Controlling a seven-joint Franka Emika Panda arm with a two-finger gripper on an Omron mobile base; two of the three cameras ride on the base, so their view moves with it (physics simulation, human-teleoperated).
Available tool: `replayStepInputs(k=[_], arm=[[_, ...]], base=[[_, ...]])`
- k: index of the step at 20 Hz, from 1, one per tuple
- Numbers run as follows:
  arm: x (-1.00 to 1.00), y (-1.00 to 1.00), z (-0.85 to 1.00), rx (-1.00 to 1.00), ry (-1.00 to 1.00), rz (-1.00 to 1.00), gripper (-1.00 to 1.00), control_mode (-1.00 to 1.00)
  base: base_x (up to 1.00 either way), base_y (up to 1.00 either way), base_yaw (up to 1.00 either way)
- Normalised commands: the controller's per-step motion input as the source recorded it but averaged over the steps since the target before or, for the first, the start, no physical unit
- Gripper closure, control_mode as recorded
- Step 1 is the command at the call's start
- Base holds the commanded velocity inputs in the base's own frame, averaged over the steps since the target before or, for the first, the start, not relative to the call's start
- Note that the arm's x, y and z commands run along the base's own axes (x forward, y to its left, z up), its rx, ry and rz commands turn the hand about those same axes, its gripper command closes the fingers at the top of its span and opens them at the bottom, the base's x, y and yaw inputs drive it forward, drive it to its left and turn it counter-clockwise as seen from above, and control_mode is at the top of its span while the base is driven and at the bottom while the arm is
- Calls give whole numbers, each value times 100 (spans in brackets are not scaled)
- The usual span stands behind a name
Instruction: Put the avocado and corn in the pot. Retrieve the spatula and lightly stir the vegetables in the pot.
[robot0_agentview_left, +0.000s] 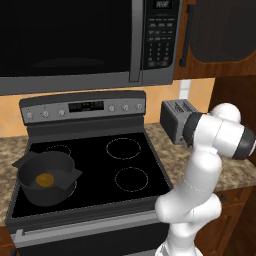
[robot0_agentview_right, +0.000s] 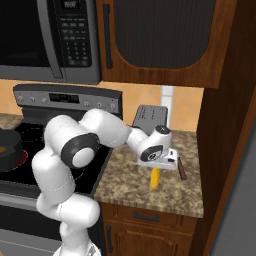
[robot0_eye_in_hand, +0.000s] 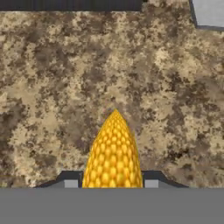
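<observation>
Gripping the corn (robot0_eye_in_hand: 113, 153) between clenched jaws, the gripper (robot0_eye_in_hand: 111, 183) hangs over the counter (robot0_eye_in_hand: 52, 87), ready to carry it to the pot (robot0_agentview_left: 45, 180).

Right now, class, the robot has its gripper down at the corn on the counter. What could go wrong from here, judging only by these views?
1. The fingers flank the corn near one end, so it may tip or slip when lifted.
2. The pot sits far across the stove, a long carry on which the corn could drop.
3. The toaster stands close behind the gripper, so a rising swing might clip it.
</observation>
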Motion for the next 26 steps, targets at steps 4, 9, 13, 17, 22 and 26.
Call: replayStepInputs(k=[4,9,13,17,22,26], arm=[[-88,55,75,-2,-35,0,100,-100],[-42,100,98,0,-16,1,100,-100],[-12,100,100,0,-1,4,100,-100],[-15,100,83,0,0,7,100,-100],[-21,100,43,-2,-1,14,100,-100],[-6,100,29,-4,0,17,100,-100]], base=[[0,0,0],[0,0,0],[0,0,0],[0,0,0],[0,0,0],[0,0,0]])
